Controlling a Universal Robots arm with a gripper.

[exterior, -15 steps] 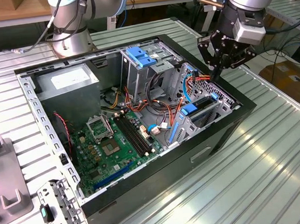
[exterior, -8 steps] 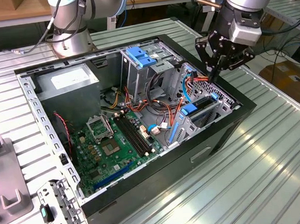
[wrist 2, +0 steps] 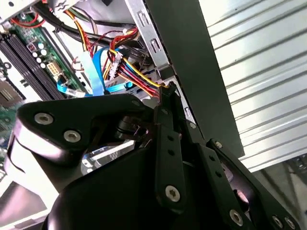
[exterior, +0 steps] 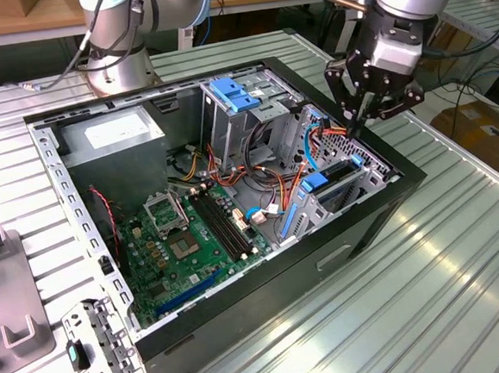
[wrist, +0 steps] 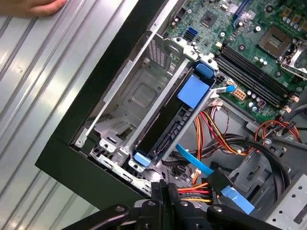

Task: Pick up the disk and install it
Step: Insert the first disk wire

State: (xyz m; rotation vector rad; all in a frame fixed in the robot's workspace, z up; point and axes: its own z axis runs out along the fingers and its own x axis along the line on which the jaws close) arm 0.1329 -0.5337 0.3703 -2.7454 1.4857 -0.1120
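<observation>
The disk point(exterior: 338, 173) stands on edge in the metal drive cage at the exterior view's right end of the open computer case point(exterior: 242, 317). It is a black drive with bright blue rails. In the first wrist view the disk point(wrist: 165, 128) sits down in its bay with a blue tab at each end. My gripper point(exterior: 356, 128) hangs just above and behind the cage, over the red and orange cables. Its fingers are closed on a cable in both wrist views, where the gripper point(wrist: 164, 188) point(wrist 2: 165, 93) points at the cable bundle.
A motherboard point(exterior: 193, 234) and power supply point(exterior: 111, 132) fill the case's other end. A light-blue ribbed bracket point(exterior: 233, 93) tops the tall cage. Loose cables point(exterior: 275, 180) lie beside the disk. A hand point(wrist: 43, 5) rests on the table. A grey fixture point(exterior: 7, 292) and metal plate point(exterior: 93, 346) lie outside.
</observation>
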